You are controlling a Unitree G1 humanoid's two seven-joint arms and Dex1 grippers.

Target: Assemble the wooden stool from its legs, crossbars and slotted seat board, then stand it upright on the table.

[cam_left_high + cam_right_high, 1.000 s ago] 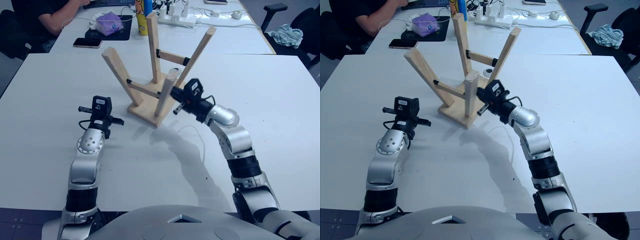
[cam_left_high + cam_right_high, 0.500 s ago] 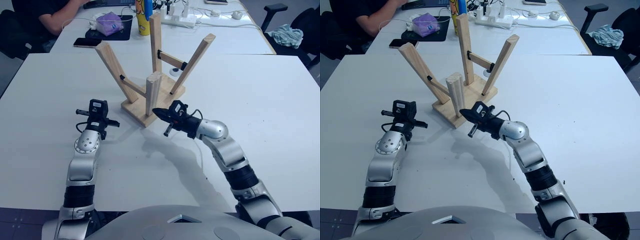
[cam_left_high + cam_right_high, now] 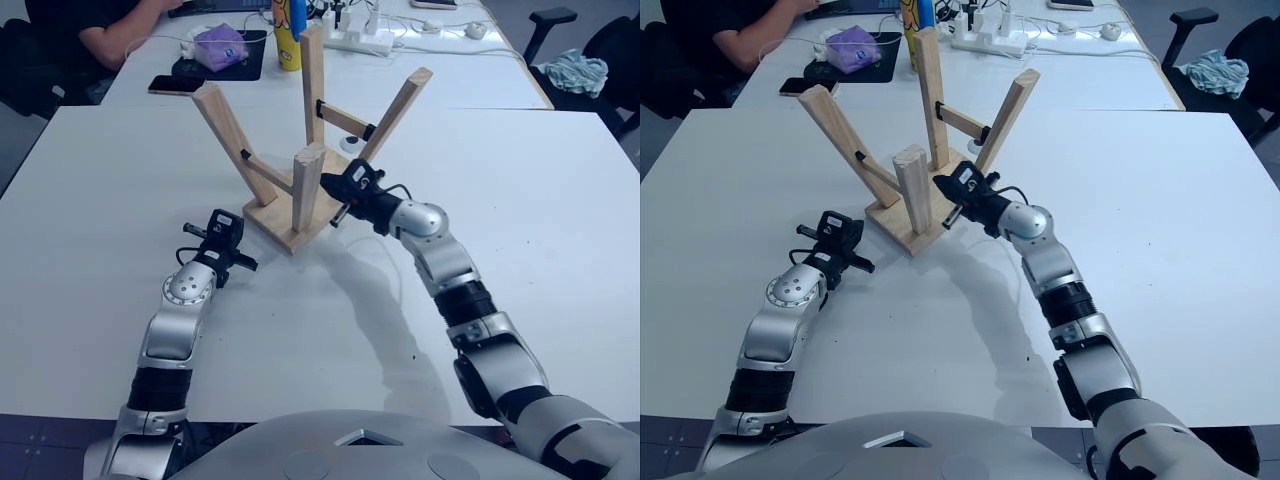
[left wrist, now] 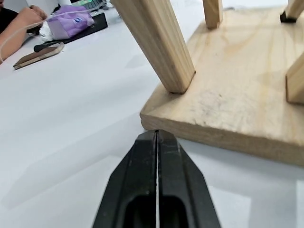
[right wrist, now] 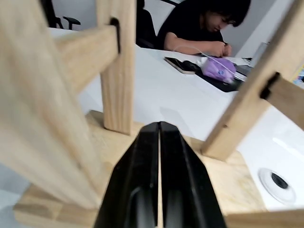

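Although it appeared fully assembled, the stool (image 3: 306, 185) sat upside down mid-surface (image 3: 520, 200), seat board (image 4: 237, 95) flat, legs (image 3: 228, 120) and crossbars (image 3: 343, 113) pointing up; turning it upright seemingly remained. The left gripper (image 4: 156, 135), closed and empty, lay just beside the board's near-left corner. The right gripper (image 5: 159, 126), closed too, poked between the legs.

One stool leg (image 5: 42, 104) is blurred and cut off by the frame edge.
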